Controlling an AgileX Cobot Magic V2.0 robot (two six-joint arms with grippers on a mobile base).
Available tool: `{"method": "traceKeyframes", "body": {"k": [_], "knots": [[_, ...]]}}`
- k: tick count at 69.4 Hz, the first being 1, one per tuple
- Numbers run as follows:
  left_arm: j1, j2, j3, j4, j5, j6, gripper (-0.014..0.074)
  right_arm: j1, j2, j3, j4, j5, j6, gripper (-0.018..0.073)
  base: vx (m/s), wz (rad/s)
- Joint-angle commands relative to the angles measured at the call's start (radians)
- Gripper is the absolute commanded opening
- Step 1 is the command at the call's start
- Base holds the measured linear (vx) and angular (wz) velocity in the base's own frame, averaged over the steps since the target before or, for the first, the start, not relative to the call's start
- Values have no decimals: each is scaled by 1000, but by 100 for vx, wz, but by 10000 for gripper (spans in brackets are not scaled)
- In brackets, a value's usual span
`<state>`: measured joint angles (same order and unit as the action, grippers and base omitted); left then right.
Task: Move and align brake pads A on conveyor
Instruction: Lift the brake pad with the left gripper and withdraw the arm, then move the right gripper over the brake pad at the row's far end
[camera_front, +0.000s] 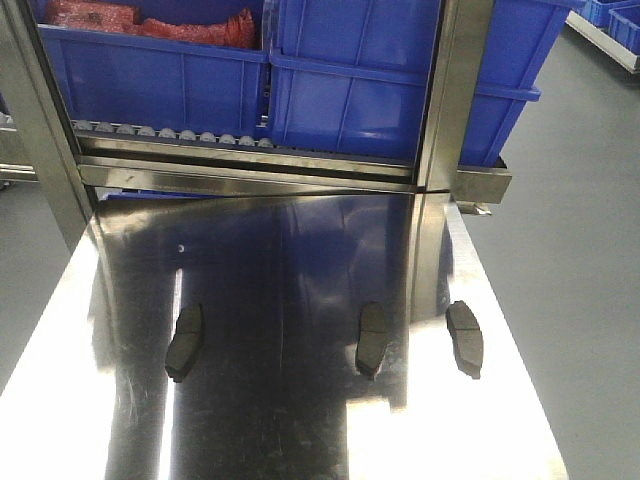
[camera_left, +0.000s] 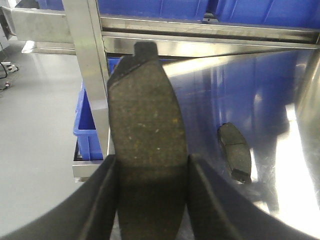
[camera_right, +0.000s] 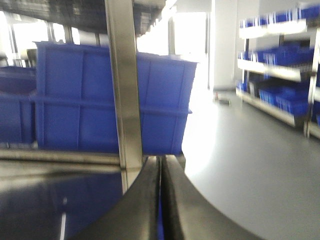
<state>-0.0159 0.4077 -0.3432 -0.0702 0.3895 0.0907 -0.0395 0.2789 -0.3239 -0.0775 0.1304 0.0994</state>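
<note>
Brake pads A (camera_front: 373, 338): three lying flat on a shiny stainless-steel table (camera_front: 290, 430), well apart in a loose row, one toward the left, two nearer the right edge. Behind the table, a steel rack (camera_front: 445, 90) with a roller track (camera_front: 170, 133) carrying blue bins (camera_front: 350, 90); something red (camera_front: 150, 22) in the left bin. Grey floor (camera_front: 590, 250) on both sides. Distant shelving (camera_right: 280, 60) with more blue boxes in the right wrist view, badly blurred.

Held pad (camera_left: 147, 135), the fourth, clamped by its long edges between the fingers (camera_left: 102, 200) of the left gripper (camera_left: 150, 170). Near end buried between them and cut off by the frame; height above the table impossible to judge. Right gripper (camera_right: 160, 167) pressed closed, fingers all but touching.

Long axes of the three on the table running away from the front camera toward the rack, roughly parallel, far ends of the outer two leaning slightly inward. Held pad pointing straight out from the gripper, tabbed end toward the rack. Centre grooves too faint to make out from the front.
</note>
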Motion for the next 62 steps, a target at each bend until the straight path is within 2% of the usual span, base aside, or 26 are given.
{"method": "traceKeyframes", "body": {"k": [1, 16, 28, 35, 51, 62], "knots": [[-4, 4, -28, -11, -95, -3, -6, -8, 153, -131, 4, 90, -5, -11, 0, 0], [-4, 4, -28, -11, -95, -3, -6, -8, 414, -314, 70, 421, -5, -11, 0, 0], [-4, 4, -28, -11, -95, -3, -6, -8, 551, -371, 86, 632, -5, -11, 0, 0], [-4, 4, -28, -11, -95, -3, -6, -8, 599, -371, 49, 660, -4, -11, 0, 0], [-4, 4, -28, -11, -95, -3, -6, -8, 613, -371, 47, 702, 33, -5, 0, 0], [-4, 4, -28, -11, -95, -3, -6, -8, 613, -371, 37, 710, 24, 58, 0, 0]]}}
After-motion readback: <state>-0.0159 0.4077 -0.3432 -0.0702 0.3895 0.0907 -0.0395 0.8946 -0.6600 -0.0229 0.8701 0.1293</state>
